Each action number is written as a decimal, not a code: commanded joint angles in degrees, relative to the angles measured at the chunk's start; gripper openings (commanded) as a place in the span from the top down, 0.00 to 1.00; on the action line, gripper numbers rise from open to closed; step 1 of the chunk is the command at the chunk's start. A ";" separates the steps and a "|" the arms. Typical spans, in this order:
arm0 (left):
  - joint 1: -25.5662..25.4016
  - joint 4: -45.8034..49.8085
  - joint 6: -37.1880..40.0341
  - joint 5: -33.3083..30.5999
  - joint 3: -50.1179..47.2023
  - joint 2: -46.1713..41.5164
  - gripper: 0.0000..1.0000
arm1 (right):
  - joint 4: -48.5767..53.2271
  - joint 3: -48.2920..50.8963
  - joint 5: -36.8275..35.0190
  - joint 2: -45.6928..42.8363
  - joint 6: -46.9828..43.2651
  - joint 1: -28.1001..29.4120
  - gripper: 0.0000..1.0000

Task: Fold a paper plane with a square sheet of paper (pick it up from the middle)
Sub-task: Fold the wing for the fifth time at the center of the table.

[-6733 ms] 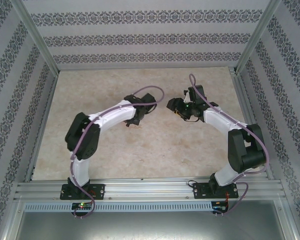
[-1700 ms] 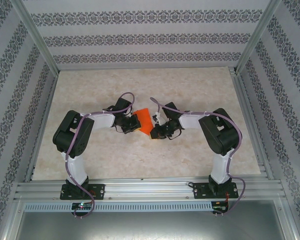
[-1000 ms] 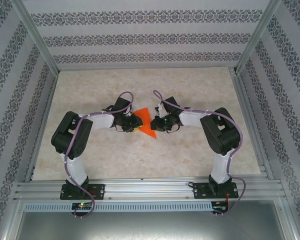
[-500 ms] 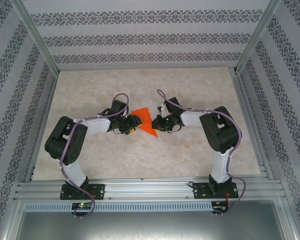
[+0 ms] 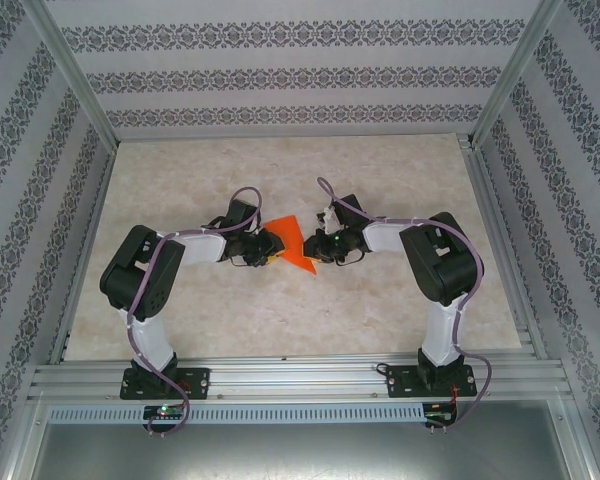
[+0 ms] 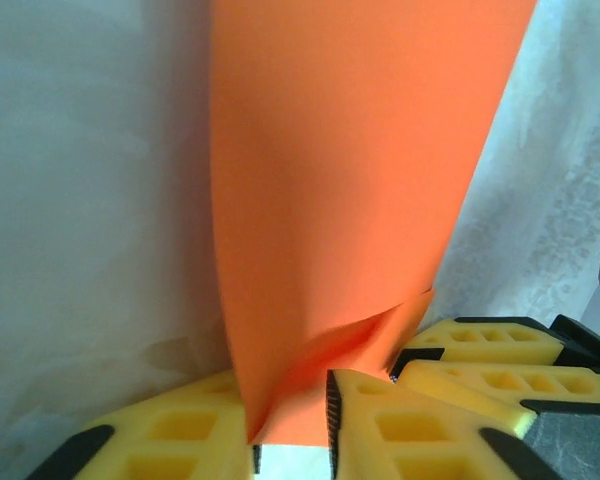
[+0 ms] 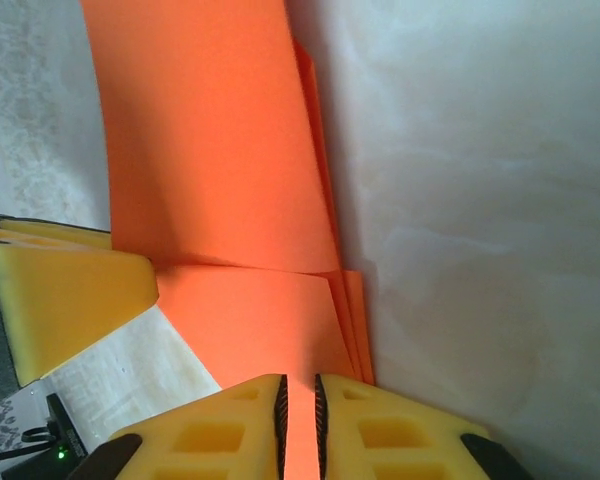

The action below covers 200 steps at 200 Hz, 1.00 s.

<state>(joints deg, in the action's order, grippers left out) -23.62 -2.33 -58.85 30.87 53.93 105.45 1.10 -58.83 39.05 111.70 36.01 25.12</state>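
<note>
– Orange paper (image 5: 293, 243): where does it sit?

– Mid-table, between the two grippers. From above it reads as a flat triangle narrowing toward the near side; whether it rests on the table (image 5: 400, 170) or hangs just off it, I cannot tell.

– And who has hold of it?

– Neither. The left gripper (image 5: 272, 244) has its jaws still apart around a crumpled, folded corner. The right gripper (image 5: 316, 245) is slightly open over the opposite edge; only a thin orange strip shows between its yellow fingers (image 7: 380, 430).

– What can't you make out?

– The full outline. Both wrist cameras cut the paper off at the top of the picture; from above, the gripper heads cover its side edges. In the right wrist view several layered edges run down one side; how many layers, I cannot count. The fold at the left gripper's corner is a soft buckle rather than a clean crease; its shape is hard to read.

– Surfaces?

– Paper thin, matte, plain, bowed in one long smooth curve; fingers of moulded yellow with rectangular pockets, black toward the base; table pale and faintly marbled; walls (image 5: 280, 80) striped with a dark floral band; a ribbed aluminium rail (image 5: 300, 375) at the near edge, carrying both arm bases.
</note>
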 commanded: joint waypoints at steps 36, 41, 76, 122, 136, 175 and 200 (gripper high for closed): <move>-0.63 -2.31 -2.27 1.96 1.60 -0.63 0.96 | -0.45 2.26 -8.57 -8.82 -9.03 1.06 0.62; -0.66 -2.10 -2.39 1.98 1.68 -0.84 0.96 | -0.23 2.66 -10.14 -9.74 -10.11 1.44 0.60; -1.08 -0.33 -2.83 1.90 2.90 -1.73 0.96 | -0.05 5.02 -25.72 -14.83 -21.25 7.34 0.46; -1.28 0.78 -3.82 2.17 3.75 -2.68 0.96 | -7.07 9.42 -37.68 -17.04 -32.14 13.89 0.45; -1.26 0.97 -4.07 2.22 3.90 -2.87 0.96 | -8.51 10.13 -38.80 -16.63 -34.49 15.09 0.46; -1.39 0.86 -4.90 2.54 4.01 -3.33 0.96 | -12.14 10.91 -43.80 -13.98 -38.02 18.50 0.47; -1.43 1.26 -5.06 2.45 4.08 -3.63 0.96 | -14.27 10.55 -45.70 -12.03 -39.01 19.19 0.49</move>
<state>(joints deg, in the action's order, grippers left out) -24.34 -2.70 -62.89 32.62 56.64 103.94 -9.19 -48.51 -2.26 97.25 0.21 43.66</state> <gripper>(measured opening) 0.066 0.522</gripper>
